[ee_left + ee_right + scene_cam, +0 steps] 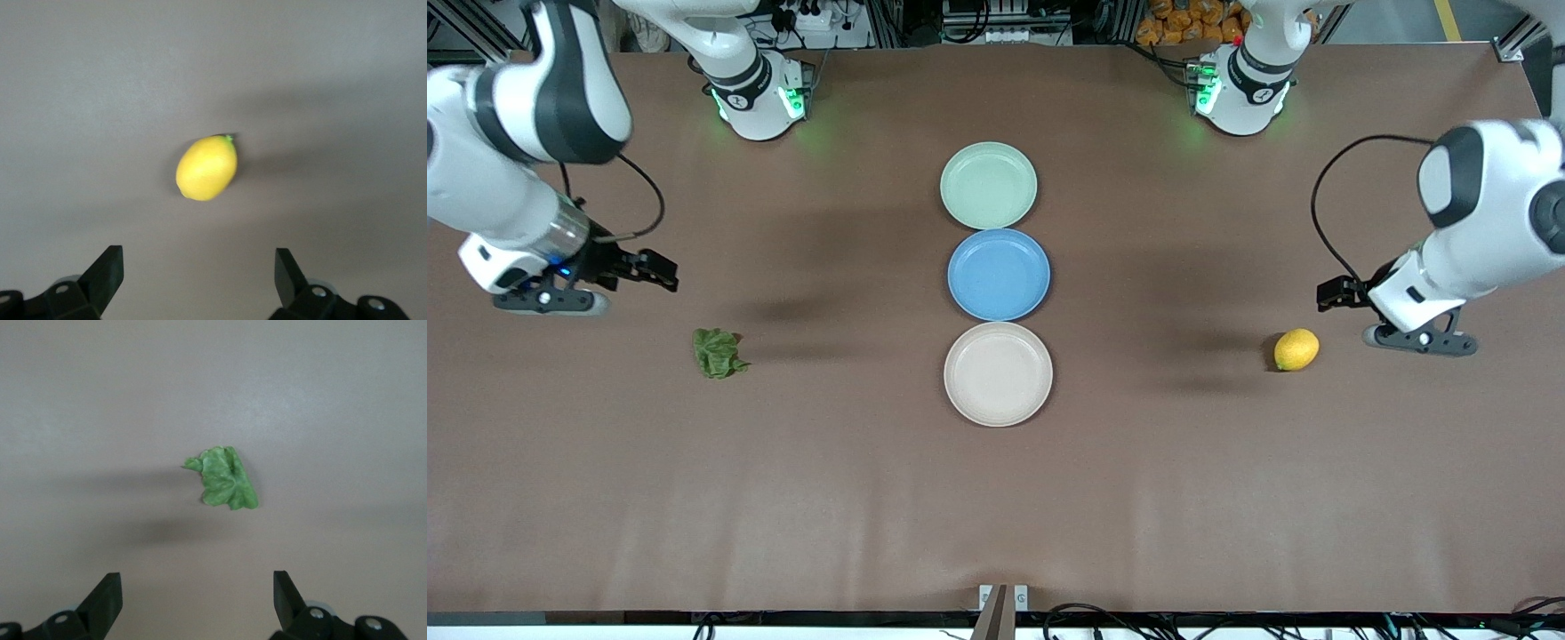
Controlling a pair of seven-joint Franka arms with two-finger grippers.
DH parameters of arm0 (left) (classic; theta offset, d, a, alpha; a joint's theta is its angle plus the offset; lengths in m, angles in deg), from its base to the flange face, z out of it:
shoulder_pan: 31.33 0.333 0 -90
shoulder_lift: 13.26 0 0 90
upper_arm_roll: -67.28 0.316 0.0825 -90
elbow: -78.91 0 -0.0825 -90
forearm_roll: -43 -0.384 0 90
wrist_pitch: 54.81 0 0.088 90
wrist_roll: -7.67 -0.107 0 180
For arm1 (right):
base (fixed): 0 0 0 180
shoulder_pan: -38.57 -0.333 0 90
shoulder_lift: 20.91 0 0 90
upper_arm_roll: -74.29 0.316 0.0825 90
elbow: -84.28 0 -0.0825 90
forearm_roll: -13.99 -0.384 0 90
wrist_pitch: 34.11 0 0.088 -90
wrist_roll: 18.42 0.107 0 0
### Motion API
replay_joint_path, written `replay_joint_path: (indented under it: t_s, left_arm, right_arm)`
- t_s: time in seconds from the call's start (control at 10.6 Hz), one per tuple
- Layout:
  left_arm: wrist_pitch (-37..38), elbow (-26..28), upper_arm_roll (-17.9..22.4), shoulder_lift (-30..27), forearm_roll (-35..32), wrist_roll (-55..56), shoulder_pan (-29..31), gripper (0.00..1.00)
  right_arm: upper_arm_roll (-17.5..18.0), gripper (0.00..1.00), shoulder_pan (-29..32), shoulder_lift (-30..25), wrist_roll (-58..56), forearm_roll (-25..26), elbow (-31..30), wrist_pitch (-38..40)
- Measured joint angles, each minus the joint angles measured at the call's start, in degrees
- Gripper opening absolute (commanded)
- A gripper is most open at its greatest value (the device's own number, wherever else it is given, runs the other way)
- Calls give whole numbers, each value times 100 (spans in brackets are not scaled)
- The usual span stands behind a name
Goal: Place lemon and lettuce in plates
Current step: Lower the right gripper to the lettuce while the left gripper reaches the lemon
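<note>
The yellow lemon (1296, 349) lies on the brown table toward the left arm's end; it also shows in the left wrist view (207, 168). My left gripper (1334, 292) hovers over the table close beside it, open and empty (199, 273). The dark-green lettuce (717, 352) lies toward the right arm's end; it also shows in the right wrist view (225, 479). My right gripper (656, 270) hovers over the table near it, open and empty (198, 593). The mint green plate (988, 185) and the cream white plate (998, 373) lie empty at mid-table.
A blue plate (999, 274) lies empty between the two plates, touching both in a row. The mint plate is farthest from the front camera, the cream one nearest. The arm bases (758, 98) (1238, 89) stand along the table's back edge.
</note>
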Motion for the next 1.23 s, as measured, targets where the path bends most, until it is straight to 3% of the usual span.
replay_joint_path:
  t_s: [0.28, 0.57, 0.94, 1.04, 1.13, 1.23]
  left_arm:
    - [-307, 44, -27, 541, -290, -870, 75, 100]
    - [-1251, 513, -79, 677, -968, -1139, -47, 100]
    - [-1919, 753, -81, 1193, -1077, -1276, -50, 100]
    - [-1990, 748, -82, 1331, -1080, -1277, -53, 83]
    - [-2070, 744, -83, 1434, -1082, -1278, -55, 31]
    - [-2135, 737, -82, 1512, -1082, -1278, -47, 0]
  right_arm:
    - [-10, 100, 38, 390, -6, 209, -280, -700]
    - [-19, 100, 153, 974, -59, 221, -584, -1819]
    - [-35, 100, 233, 1640, -68, 223, -601, -2633]
    - [-36, 100, 263, 1736, -70, 223, -614, -2699]
    - [-37, 100, 284, 1828, -73, 223, -667, -2826]
    - [-37, 100, 292, 1927, -74, 223, -758, -3000]
